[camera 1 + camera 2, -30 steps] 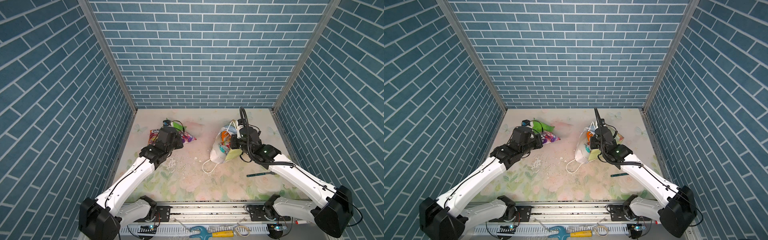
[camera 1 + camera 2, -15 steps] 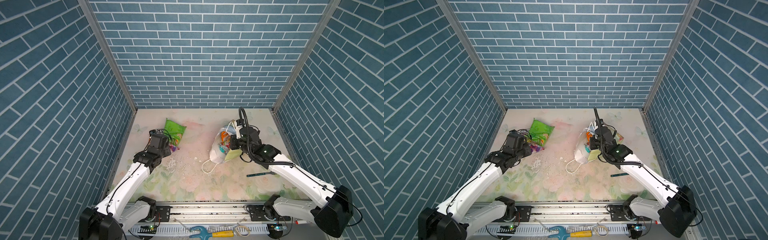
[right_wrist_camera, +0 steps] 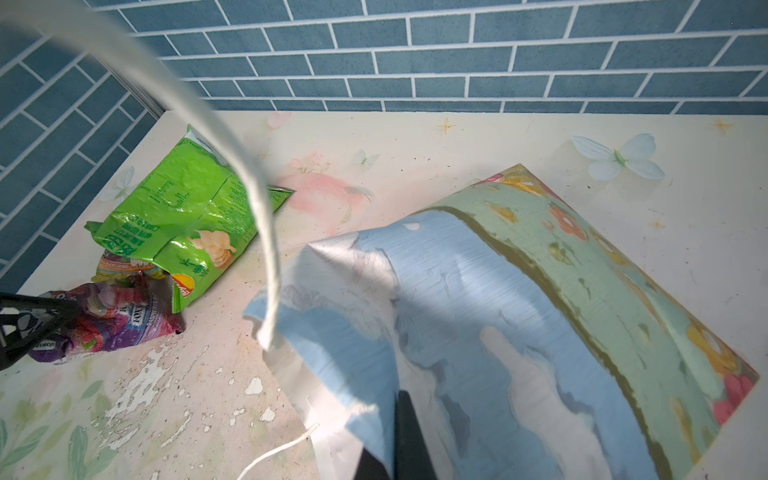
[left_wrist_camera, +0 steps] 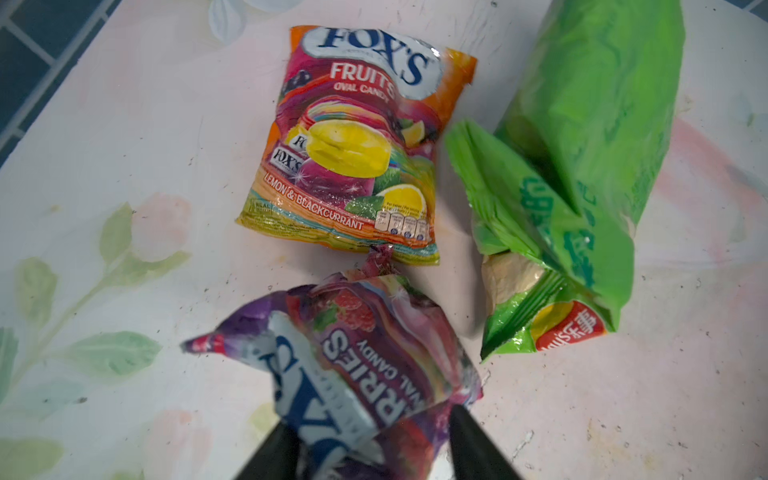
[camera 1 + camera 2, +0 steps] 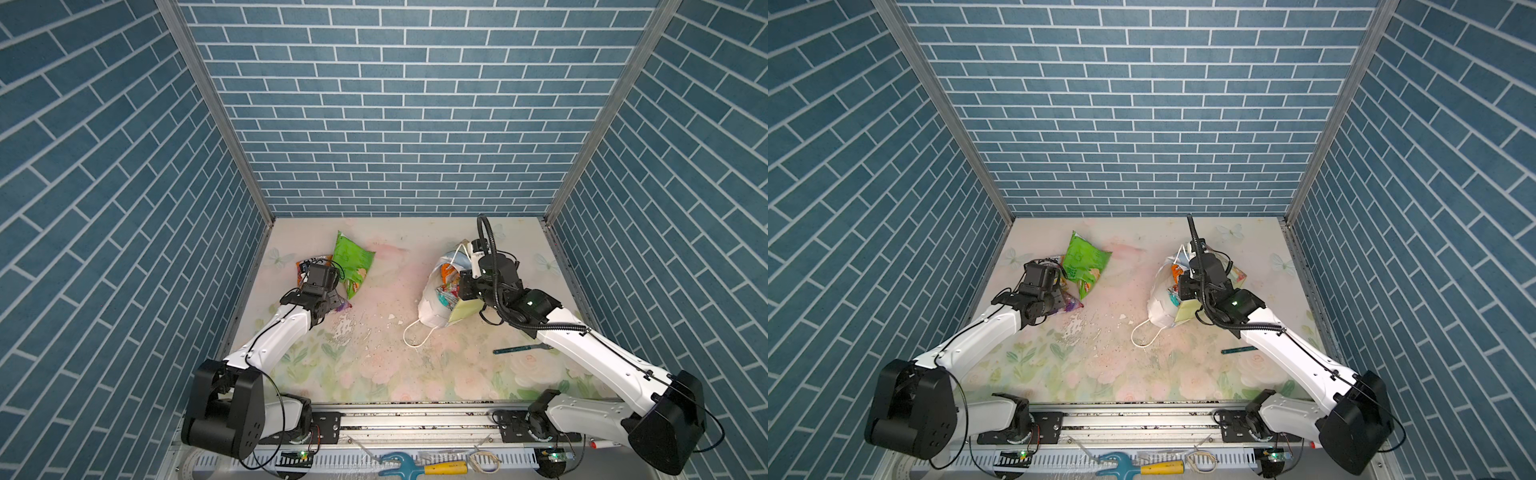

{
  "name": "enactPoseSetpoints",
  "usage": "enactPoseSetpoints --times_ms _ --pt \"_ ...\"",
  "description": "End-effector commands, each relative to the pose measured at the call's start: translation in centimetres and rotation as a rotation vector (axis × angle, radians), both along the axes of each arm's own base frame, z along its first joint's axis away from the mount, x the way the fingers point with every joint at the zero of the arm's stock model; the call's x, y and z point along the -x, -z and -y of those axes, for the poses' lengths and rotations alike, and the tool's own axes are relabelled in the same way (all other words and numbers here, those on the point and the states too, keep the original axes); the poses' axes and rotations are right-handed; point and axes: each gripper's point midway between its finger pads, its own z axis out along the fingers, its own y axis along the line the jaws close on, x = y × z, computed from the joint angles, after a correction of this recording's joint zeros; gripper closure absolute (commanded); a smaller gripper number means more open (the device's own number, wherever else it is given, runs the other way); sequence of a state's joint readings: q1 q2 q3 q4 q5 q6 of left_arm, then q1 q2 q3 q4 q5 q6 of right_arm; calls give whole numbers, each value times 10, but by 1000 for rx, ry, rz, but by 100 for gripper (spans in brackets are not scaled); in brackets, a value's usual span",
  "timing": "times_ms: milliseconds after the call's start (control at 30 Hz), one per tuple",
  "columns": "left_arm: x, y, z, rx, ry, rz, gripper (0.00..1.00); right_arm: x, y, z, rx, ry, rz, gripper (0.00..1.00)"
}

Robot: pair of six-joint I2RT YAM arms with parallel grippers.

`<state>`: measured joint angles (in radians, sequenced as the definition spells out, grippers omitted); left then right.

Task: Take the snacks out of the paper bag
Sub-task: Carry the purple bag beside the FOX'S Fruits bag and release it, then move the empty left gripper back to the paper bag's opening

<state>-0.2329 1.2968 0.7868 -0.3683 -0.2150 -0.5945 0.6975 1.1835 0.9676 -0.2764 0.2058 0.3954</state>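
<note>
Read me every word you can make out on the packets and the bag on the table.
"FOX'S FRUITS OVAL CANDY", "LEMON & BLACKCURRANT": orange candy packet.
"…RRIES", "CANDY", partial "FOX'S": purple candy packet.
Chinese print, too blurred to read: green chip bag.
No writing visible: paper bag.

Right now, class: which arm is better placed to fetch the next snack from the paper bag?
Probably left: the left fingers stand open around the purple packet; the right fingers pinch the paper bag.

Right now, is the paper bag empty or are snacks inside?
Not empty: colourful packets show inside the open paper bag in both top views.
</note>
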Motion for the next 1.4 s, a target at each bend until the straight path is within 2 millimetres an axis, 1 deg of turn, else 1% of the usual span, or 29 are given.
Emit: enactPoseSetpoints --times_ms 0,67,133,400,533,633,800,833,867,1067,1167,1367 --pt "-22 -28 12 45 52 96 12 -3 1 -1 -3 13 -7 100" --pt "-22 -38 18 68 75 123 1 -3 1 1 14 16 -5 100" --pt "-21 -48 21 84 88 156 0 -3 3 3 31 18 -4 100" --pt "-13 -100 35 125 146 310 0 -3 8 10 79 32 -6 100" --pt "-5 -123 57 117 219 411 0 -2 6 10 126 5 -17 100" --pt "3 -132 79 164 283 473 1 0 8 15 151 17 -27 100" --pt "14 -136 113 242 372 541 0 4 8 23 176 31 -45 100" --pt "18 -129 120 250 395 534 0 6 8 24 179 30 -46 100" --pt "21 -126 127 255 418 532 0 6 7 25 183 31 -45 100" --pt "34 -108 155 291 487 494 1 8 5 32 208 43 -36 100" --pt "42 -104 172 343 538 498 2 8 6 34 212 55 -41 100" --pt "55 -101 197 375 608 497 3 6 4 33 198 69 -52 100"
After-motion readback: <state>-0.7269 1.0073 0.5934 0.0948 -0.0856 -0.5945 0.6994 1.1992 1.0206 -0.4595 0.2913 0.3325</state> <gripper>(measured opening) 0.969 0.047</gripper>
